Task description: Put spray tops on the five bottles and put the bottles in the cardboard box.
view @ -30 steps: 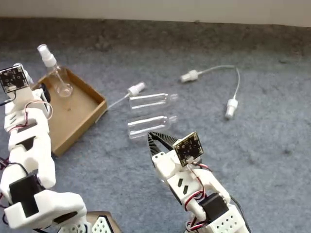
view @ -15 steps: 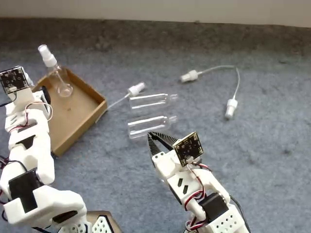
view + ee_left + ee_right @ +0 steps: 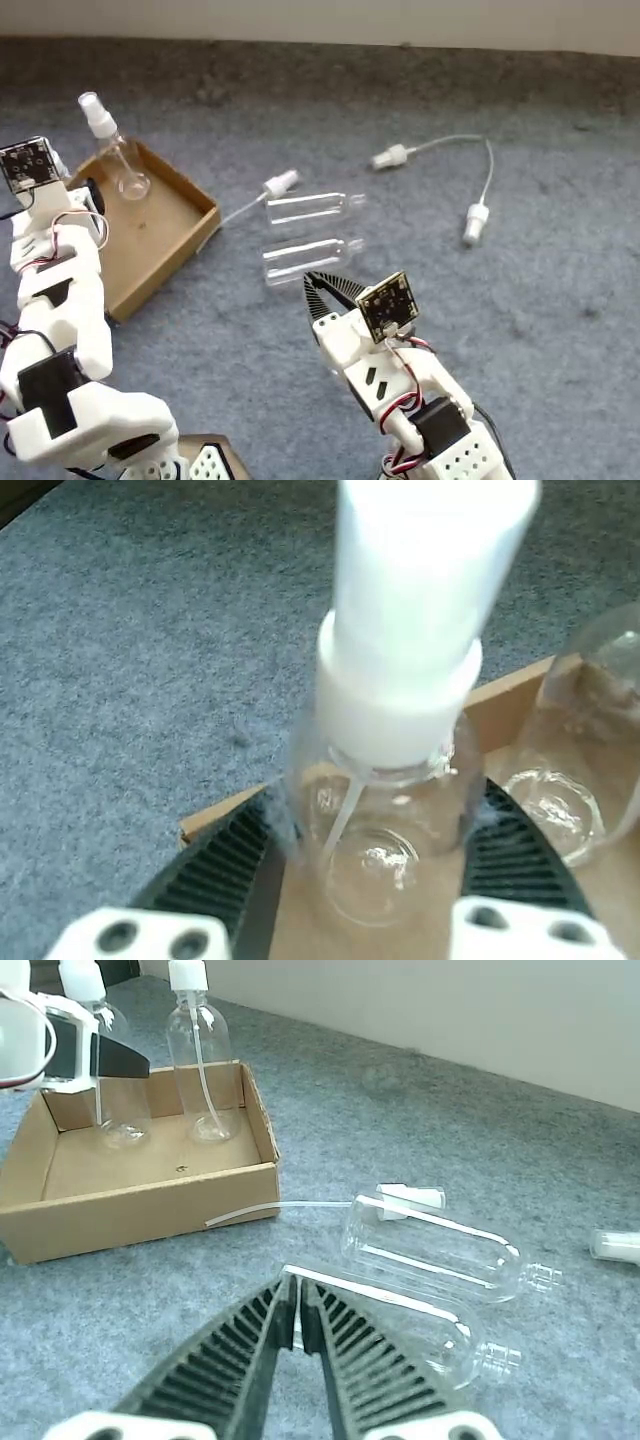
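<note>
My left gripper [image 3: 375,855] is shut on a clear bottle [image 3: 375,810] with a white spray top [image 3: 410,630], held upright over a corner of the cardboard box [image 3: 150,235]. A second capped bottle [image 3: 122,160] stands in the box beside it. Two bare bottles [image 3: 305,208] [image 3: 310,258] lie on the carpet, just beyond my right gripper [image 3: 325,288]. That gripper [image 3: 298,1325] is shut on nothing, its tips at the nearer bare bottle [image 3: 420,1330]. Loose spray tops [image 3: 282,183] [image 3: 392,157] [image 3: 476,222] with tubes lie on the carpet.
Grey carpet covers the whole table [image 3: 560,300]. The box [image 3: 150,1195] has low walls and an open top, with the left arm [image 3: 55,290] along its left side. A pale wall edge [image 3: 320,20] runs along the back.
The left arm shifted very slightly with the capped bottle in its gripper. The right arm and the loose parts have not moved.
</note>
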{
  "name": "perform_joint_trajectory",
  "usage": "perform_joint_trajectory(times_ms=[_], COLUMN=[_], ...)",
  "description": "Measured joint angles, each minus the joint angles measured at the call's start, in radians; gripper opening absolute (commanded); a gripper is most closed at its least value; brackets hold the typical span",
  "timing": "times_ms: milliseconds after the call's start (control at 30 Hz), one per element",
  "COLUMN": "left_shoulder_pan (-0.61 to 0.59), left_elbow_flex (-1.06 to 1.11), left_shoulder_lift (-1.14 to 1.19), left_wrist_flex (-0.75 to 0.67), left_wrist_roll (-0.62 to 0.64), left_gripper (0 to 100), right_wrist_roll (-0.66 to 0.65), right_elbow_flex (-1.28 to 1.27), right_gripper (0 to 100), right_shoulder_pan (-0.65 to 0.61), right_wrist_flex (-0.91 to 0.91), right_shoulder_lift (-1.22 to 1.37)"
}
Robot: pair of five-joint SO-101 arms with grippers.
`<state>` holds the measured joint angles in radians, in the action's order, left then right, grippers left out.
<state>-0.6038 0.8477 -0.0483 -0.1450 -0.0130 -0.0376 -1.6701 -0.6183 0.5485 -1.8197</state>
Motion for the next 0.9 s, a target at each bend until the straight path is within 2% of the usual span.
perform_joint_trajectory(times_ms=[333, 567, 900], left_shoulder_pan=[0.000, 0.000, 0.000], left_elbow_flex=[0.000, 0.000, 0.000], left_shoulder_lift=[0.000, 0.000, 0.000], left_wrist_flex=[0.000, 0.000, 0.000], left_wrist_roll=[0.000, 0.000, 0.000], left_gripper=[12, 23, 24], right_wrist_roll=[0.000, 0.000, 0.000], right_elbow_flex=[0.000, 0.000, 0.000], right_gripper=[0.4, 0.4, 0.4], right_shoulder_pan=[0.000, 0.000, 0.000], right_wrist_flex=[0.000, 0.000, 0.000], right_shoulder_lift=[0.000, 0.000, 0.000])
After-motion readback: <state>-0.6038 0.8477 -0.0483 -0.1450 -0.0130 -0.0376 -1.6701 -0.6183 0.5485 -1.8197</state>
